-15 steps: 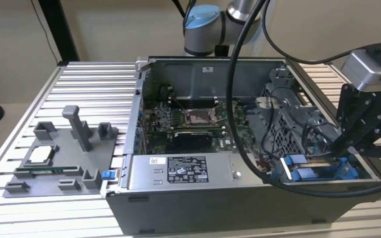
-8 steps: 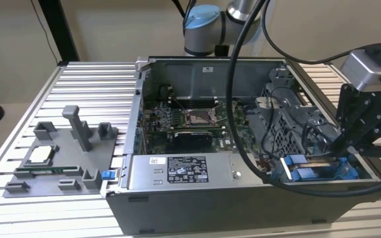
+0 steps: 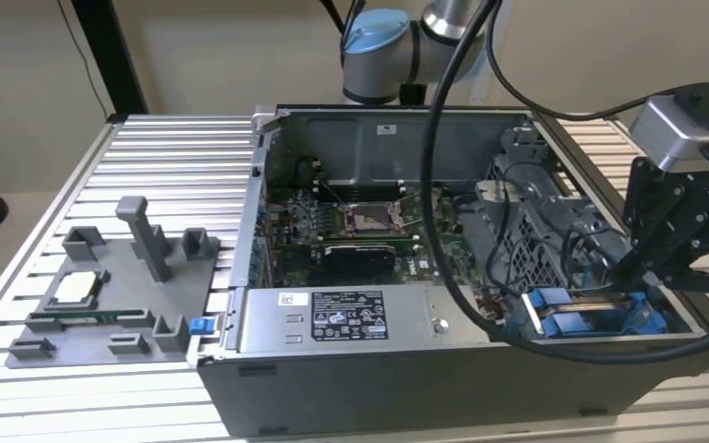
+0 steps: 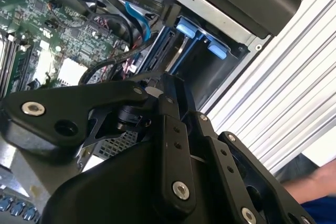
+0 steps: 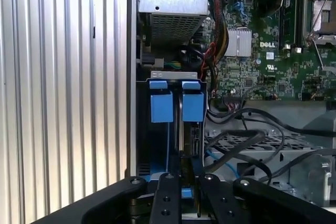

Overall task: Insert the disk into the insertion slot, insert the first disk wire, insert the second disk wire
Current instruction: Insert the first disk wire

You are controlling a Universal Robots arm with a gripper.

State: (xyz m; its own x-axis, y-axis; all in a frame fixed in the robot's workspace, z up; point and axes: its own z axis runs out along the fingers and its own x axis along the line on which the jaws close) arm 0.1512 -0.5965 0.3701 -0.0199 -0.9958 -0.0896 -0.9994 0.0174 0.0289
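- My claw [image 3: 631,275] hangs over the open computer case [image 3: 379,120]. It is at the corner toward the exterior view's right, directly above the insertion slot [image 3: 561,325].
- Claw state: it is clenched. Both wrist views show its tip [image 5: 187,178] [image 4: 157,83] close against the slot's mouth.
- The disk [image 3: 591,299] stands on edge inside the insertion slot [image 5: 143,129], with blue plastic on either side of it.
- In the first wrist view the disk's [image 5: 192,139] dark edge runs from a blue tab [image 5: 193,106] down toward my claw. I cannot tell whether they touch.
- A blue cable [image 4: 140,4] and black cables [image 5: 236,148] pass just beside the slot.
- The grey metal box [image 3: 342,323] with a sticker lies along the case's wall nearest the camera. It is beside the slot, toward the exterior view's left.
- The motherboard [image 3: 354,226] lies on the case floor.
- The case rests on a slatted table [image 3: 170,157]. A grey fixture tray [image 3: 108,314] sits right beside the case, at the exterior view's left.
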